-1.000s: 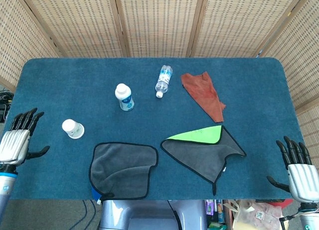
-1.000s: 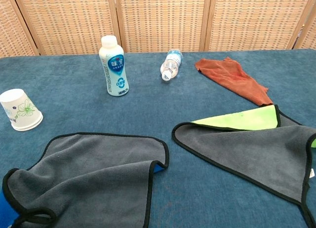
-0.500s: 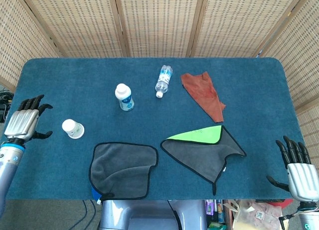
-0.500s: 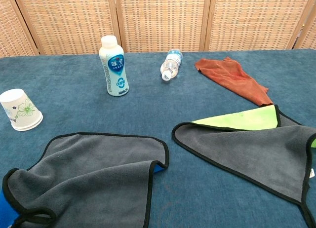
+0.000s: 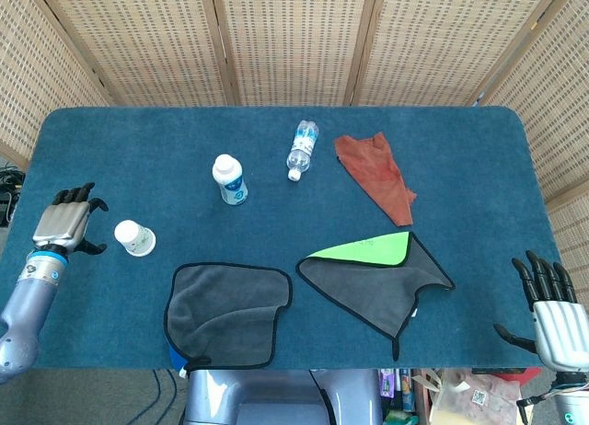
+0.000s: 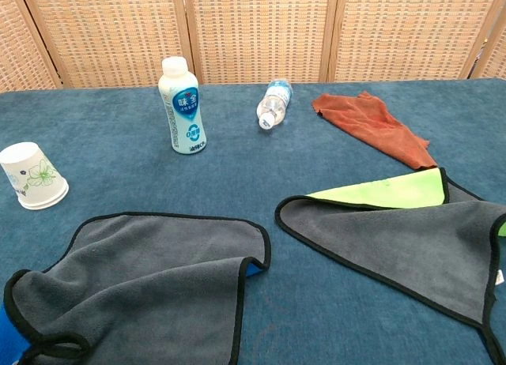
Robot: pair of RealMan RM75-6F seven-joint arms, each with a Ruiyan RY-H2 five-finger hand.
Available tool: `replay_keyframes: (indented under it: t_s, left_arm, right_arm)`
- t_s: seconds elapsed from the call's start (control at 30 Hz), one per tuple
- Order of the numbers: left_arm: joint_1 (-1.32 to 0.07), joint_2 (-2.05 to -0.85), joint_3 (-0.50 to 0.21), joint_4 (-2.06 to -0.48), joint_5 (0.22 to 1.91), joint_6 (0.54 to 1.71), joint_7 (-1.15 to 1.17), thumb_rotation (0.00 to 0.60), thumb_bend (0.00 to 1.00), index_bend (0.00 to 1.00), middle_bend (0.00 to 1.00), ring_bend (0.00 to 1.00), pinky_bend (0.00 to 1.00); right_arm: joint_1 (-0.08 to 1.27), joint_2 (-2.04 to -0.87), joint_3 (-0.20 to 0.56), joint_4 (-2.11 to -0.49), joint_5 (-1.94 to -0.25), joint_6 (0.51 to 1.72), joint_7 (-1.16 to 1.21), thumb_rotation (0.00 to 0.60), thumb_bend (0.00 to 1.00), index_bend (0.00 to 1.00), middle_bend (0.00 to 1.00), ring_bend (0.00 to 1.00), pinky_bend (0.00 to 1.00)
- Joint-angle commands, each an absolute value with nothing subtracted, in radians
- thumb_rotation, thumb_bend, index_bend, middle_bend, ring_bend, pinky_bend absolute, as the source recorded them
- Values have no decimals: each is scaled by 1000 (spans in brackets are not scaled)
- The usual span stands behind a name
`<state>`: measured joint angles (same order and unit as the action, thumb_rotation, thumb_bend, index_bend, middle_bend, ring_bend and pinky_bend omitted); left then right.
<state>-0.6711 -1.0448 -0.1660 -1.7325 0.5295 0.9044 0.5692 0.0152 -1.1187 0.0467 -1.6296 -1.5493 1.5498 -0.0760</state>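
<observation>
The left hand [image 5: 66, 224] is over the left part of the blue surface [image 5: 479, 195], fingers spread and holding nothing. The paper cup [image 5: 134, 238] stands upside down just beside it, toward the middle of the surface, and a narrow strip of blue shows between fingertips and cup, so they are apart. Only the head view shows this hand; the chest view catches the cup [image 6: 32, 175] near its left edge with no hand beside it. Whether the palm touches the surface cannot be told from above.

The right hand [image 5: 552, 315] sits at the lower right corner of the head view, over the near right corner of the surface, fingers apart and empty; its wrist is cut off by the frame. Nearest to it lies the grey cloth with a green fold [image 5: 375, 276], well apart from it.

Beyond the cup from the left hand stands a white bottle [image 5: 230, 179], its label too small to read from above. Farther on a clear water bottle [image 5: 301, 150] lies on its side, then a rust-red cloth [image 5: 377, 175]. A second grey cloth [image 5: 226, 313] lies at the near edge, a blue corner peeking from beneath it; the chest view crops it at the bottom.
</observation>
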Motion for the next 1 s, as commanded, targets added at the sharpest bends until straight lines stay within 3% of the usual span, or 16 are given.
replay_keyframes:
  t_s: [0.03,1.0]
  left_arm:
    - [-692,-1081,-144,-1701,508,901,581,600,240,308,0,0,0]
    - [-791,-1155,-105,-1637,424,925,612,600,239,326,0,0,0]
  right_arm:
    - [15,-1119,46,-1630,-1549,1550,-75,600,118,0,0,0,0]
    - [18,-1118,49,-1624,-1543,1545,-67,600,118,0,0,0,0]
